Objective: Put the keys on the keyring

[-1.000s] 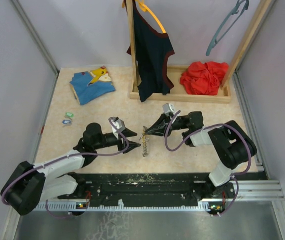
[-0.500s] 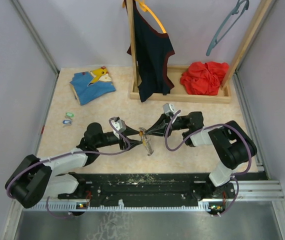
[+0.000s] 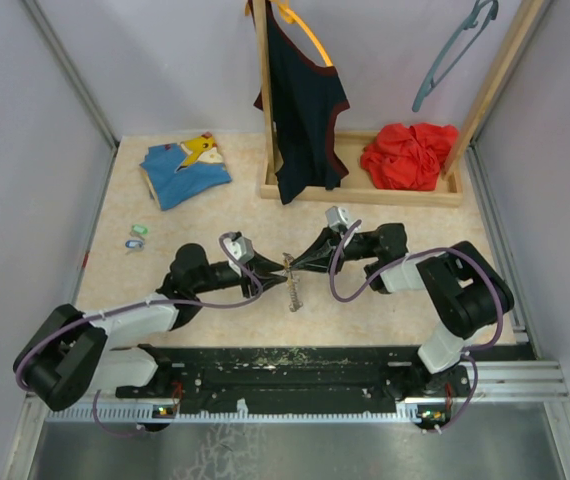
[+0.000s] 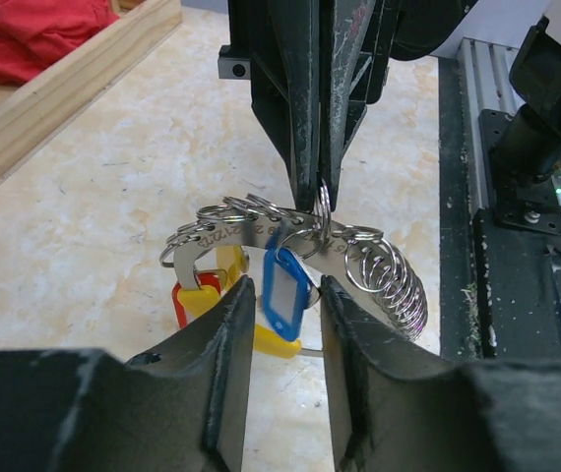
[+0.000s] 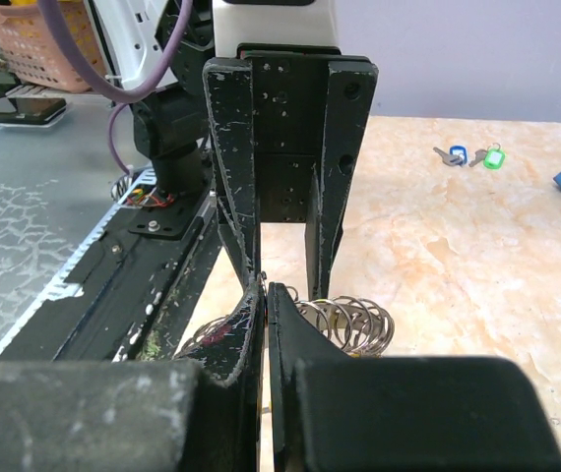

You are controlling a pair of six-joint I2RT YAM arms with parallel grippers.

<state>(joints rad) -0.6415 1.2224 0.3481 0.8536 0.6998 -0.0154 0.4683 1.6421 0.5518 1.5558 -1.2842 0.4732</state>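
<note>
- Since a second ago, my left gripper (image 3: 271,279) moved in on the keyring (image 4: 391,287) and its jaws narrowed; they stood apart, straddling the blue tag (image 4: 285,283), not clamped.
- My right gripper (image 5: 264,291) stayed pinched shut on a ring loop, likely to steady it mid-table for a second grip.
- Keys (image 3: 137,237) lay far left on the table (image 3: 215,215), other key tags already on the keyring.
</note>
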